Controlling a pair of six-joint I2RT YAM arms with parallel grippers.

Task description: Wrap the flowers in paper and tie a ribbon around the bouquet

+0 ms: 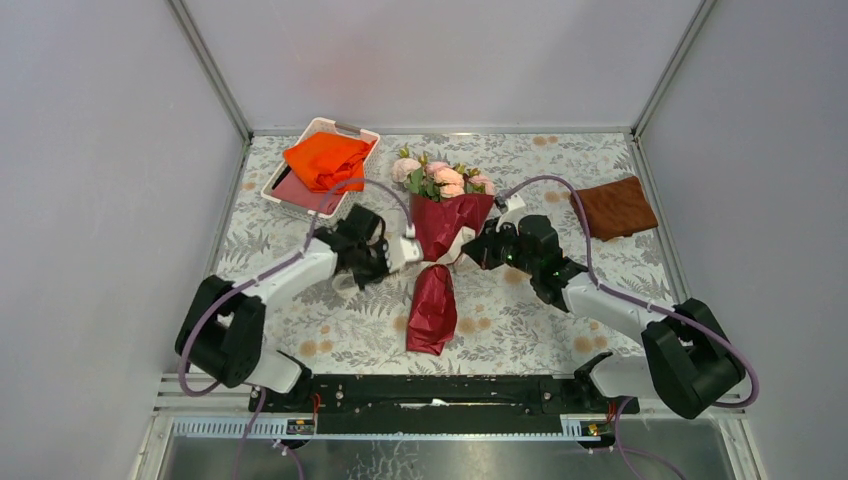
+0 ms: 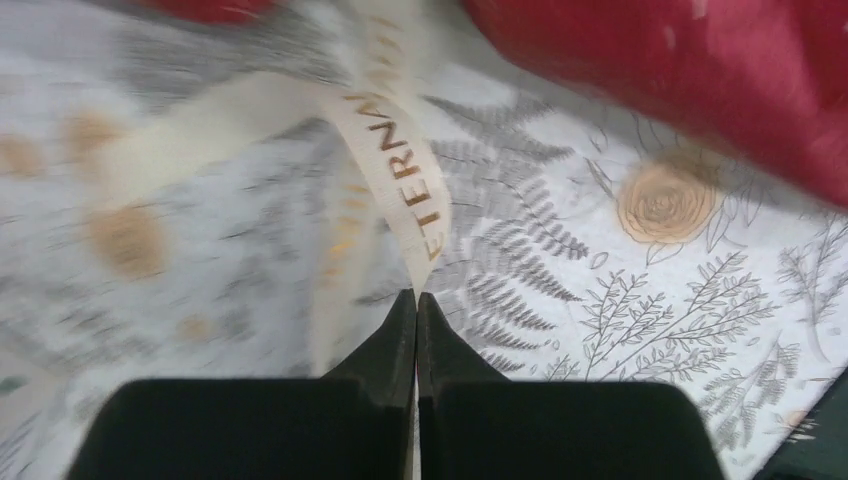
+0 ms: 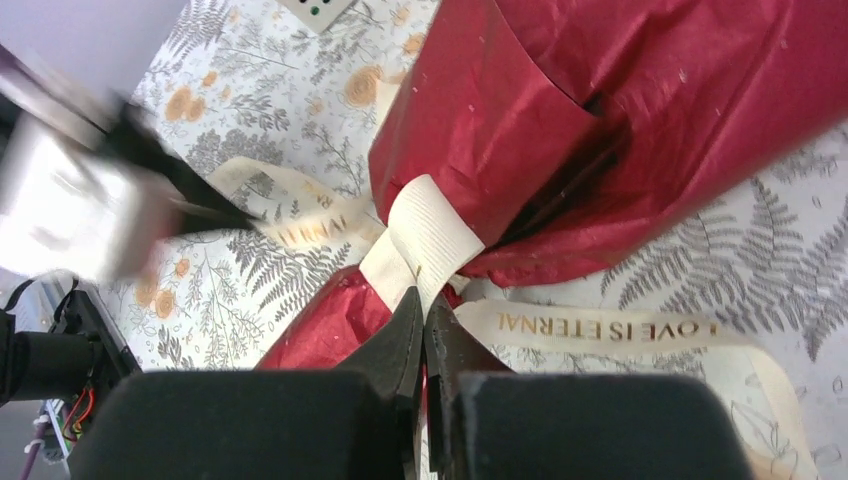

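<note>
The bouquet lies mid-table with its pink flowers at the far end. The dark red paper is pinched at the waist, and its tail points toward me. A cream ribbon printed "LOVE IS ETERNAL" is wound round that waist. My left gripper is on the left of the waist. In the left wrist view, the left gripper is shut on a ribbon end that rises from its tips. My right gripper is on the right, and in its wrist view the right gripper is shut on the ribbon at the wrap.
A white basket holding a folded orange cloth stands at the back left. A brown cloth lies at the back right. Grey walls enclose the flower-print tabletop on three sides.
</note>
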